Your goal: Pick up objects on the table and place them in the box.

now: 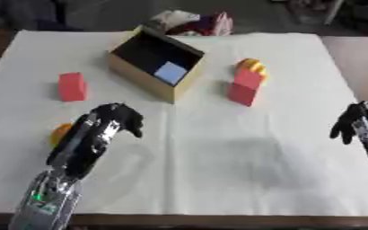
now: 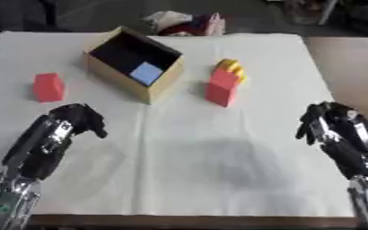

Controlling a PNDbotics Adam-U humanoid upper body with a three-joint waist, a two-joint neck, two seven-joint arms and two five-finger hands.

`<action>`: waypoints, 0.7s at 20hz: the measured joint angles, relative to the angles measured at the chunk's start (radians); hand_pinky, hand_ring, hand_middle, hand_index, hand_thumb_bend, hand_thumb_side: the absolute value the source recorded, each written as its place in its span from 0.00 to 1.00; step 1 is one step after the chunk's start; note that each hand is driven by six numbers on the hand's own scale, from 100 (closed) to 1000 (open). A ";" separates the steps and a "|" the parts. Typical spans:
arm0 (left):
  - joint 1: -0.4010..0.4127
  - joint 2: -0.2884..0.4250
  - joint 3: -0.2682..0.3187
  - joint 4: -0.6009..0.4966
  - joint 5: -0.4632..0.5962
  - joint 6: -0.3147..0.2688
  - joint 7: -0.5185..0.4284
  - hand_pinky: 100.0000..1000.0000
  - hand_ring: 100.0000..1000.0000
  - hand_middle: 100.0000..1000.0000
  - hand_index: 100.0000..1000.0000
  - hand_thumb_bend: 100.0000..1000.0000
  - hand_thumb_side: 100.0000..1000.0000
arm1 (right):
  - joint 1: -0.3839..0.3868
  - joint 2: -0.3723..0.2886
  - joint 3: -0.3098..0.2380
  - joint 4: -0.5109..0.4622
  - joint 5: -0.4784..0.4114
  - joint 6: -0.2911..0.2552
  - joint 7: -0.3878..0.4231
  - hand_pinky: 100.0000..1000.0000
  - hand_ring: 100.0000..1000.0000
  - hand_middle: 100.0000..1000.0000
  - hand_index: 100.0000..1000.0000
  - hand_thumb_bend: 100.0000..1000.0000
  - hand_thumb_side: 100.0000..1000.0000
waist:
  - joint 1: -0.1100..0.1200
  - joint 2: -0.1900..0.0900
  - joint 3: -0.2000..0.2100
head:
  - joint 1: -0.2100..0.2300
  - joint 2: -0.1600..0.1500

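Over the table's (image 1: 218,170) left side our left hand (image 1: 112,123) hangs with fingers curled on nothing, an orange thing (image 1: 60,133) peeking out just beside it and a red block (image 1: 72,86) farther off. At the right edge our right hand (image 2: 328,123) hovers, fingers also curled, empty. Beyond them the box (image 1: 152,76) stands open with a blue block (image 1: 171,73) inside, and a red block (image 1: 244,87) with a yellow piece (image 1: 252,66) touching it behind stands near its right.
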 measured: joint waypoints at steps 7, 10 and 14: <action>0.016 0.109 0.059 -0.033 -0.110 -0.079 -0.007 0.62 0.53 0.54 0.66 0.00 0.27 | 0.000 0.000 0.000 0.000 0.000 -0.003 0.021 0.33 0.18 0.18 0.46 0.00 0.42 | 0.003 -0.003 -0.001 | 0.000 0.000; 0.060 0.195 0.091 -0.035 -0.192 -0.141 -0.015 0.64 0.56 0.57 0.70 0.00 0.17 | 0.000 0.000 0.000 0.000 0.000 -0.004 0.024 0.33 0.18 0.18 0.46 0.00 0.42 | 0.009 -0.003 -0.001 | 0.000 0.000; 0.131 0.302 0.130 -0.035 -0.315 -0.185 -0.035 0.68 0.64 0.66 0.76 0.00 0.16 | 0.001 0.000 -0.001 0.000 0.001 -0.004 0.024 0.33 0.18 0.18 0.46 0.00 0.42 | 0.015 -0.004 0.000 | -0.001 0.000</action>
